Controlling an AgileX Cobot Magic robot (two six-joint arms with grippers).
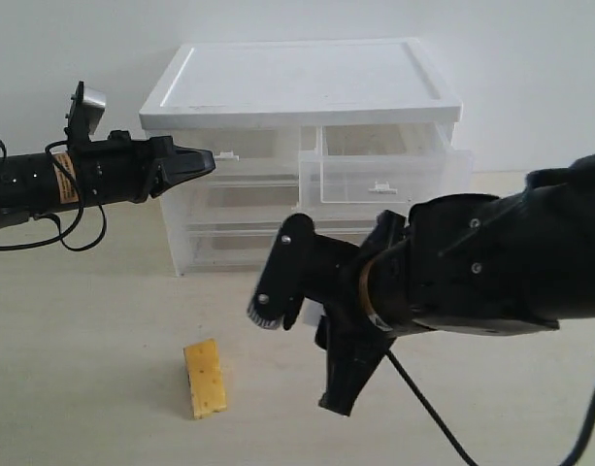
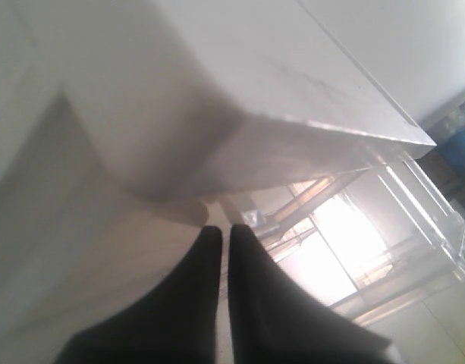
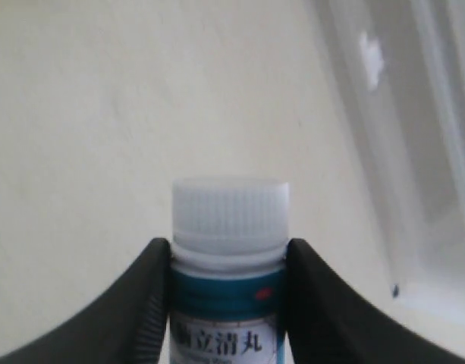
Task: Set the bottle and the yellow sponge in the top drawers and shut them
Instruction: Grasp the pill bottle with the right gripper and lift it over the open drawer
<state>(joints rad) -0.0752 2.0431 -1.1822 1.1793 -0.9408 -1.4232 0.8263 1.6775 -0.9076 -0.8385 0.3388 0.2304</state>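
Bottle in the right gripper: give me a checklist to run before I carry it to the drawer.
1. Grip on the bottle: ok. The right gripper is shut on its label, below the cap.
2. Top right drawer open: ok. It is pulled out past the front of the drawer unit.
3. Bottle above that drawer: not ok. The right gripper is low, in front of the drawer unit.
4. Top left drawer open: not ok. It looks flush, with the shut left gripper at its handle.
5. Yellow sponge stowed: not ok. It lies ungrasped on the table.
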